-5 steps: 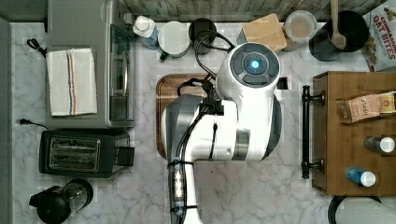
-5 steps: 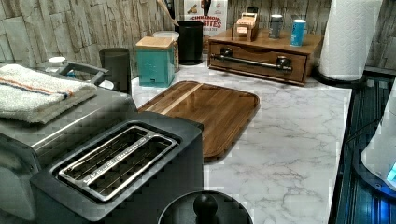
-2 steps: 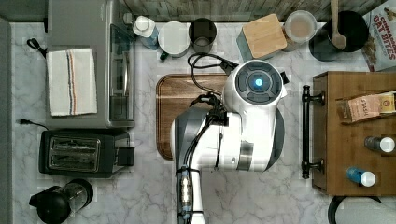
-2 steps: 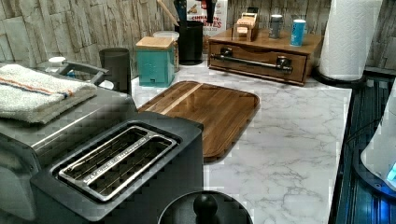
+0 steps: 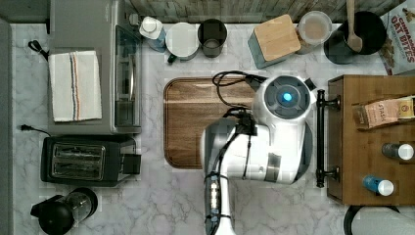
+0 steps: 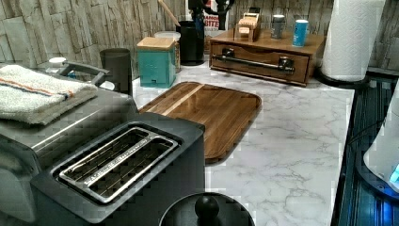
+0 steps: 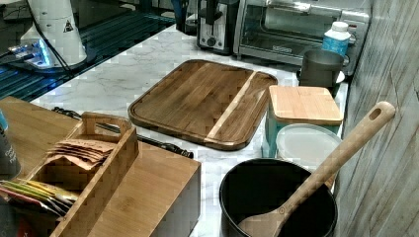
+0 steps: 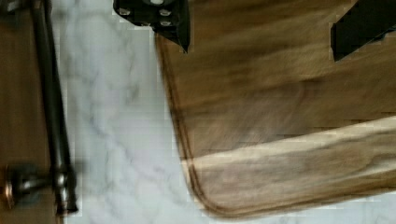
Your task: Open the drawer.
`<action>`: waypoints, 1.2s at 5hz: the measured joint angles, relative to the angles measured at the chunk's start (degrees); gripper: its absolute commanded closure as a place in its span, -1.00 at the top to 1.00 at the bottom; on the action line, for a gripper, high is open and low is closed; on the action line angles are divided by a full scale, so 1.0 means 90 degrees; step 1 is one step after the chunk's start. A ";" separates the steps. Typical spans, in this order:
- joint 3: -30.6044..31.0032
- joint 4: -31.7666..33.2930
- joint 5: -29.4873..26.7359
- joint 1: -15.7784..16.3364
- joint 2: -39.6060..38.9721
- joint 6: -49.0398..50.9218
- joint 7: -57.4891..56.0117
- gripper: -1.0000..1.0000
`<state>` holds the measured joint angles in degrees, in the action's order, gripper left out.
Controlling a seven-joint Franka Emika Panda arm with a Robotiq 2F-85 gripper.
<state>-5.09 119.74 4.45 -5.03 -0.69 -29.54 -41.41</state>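
Observation:
The drawer (image 6: pixel 259 57) is a wide, shallow wooden front in the cabinet (image 5: pixel 372 142) at the top view's right, and it sits flush. Its long black bar handle (image 5: pixel 320 139) runs along the front on two mounts; the bar (image 6: pixel 251 62) also shows in the left view and the handle (image 8: pixel 51 107) in the wrist view. My gripper (image 8: pixel 257 21) is open with nothing between its black fingers (image 8: pixel 159 16). It hangs over the corner of the cutting board (image 8: pixel 280 116), a short way from the handle and not touching it. In the top view the white arm (image 5: pixel 274 132) hides it.
A cutting board (image 5: pixel 205 122) lies mid-counter. A teal box with a wooden lid (image 5: pixel 274 39), cups and a black pot with a spoon (image 5: pixel 355 32) line the back wall. A tea-bag caddy (image 7: pixel 84 163) and bottles stand on the cabinet. A toaster oven and toaster (image 5: pixel 83 159) stand at the top view's left.
The arm has swung toward the top view's right, from over the middle of the cutting board to close beside the drawer handle. The drawer has not moved.

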 measured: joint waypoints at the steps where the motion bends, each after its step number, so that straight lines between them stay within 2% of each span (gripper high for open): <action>1: -0.0162 0.0286 0.0239 -0.0330 -0.0004 -0.0609 -0.0780 1.00; 3: -0.0850 0.0659 0.0381 -0.0729 -0.0005 -0.1411 -0.1228 1.00; 5: -0.0950 0.0808 0.0382 -0.1009 -0.0193 -0.2235 -0.2201 1.00; 6: -0.0939 0.0808 0.0382 -0.1016 -0.0407 -0.2546 -0.2201 1.00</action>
<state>-13.54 127.01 7.88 -14.18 -4.35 -52.46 -61.21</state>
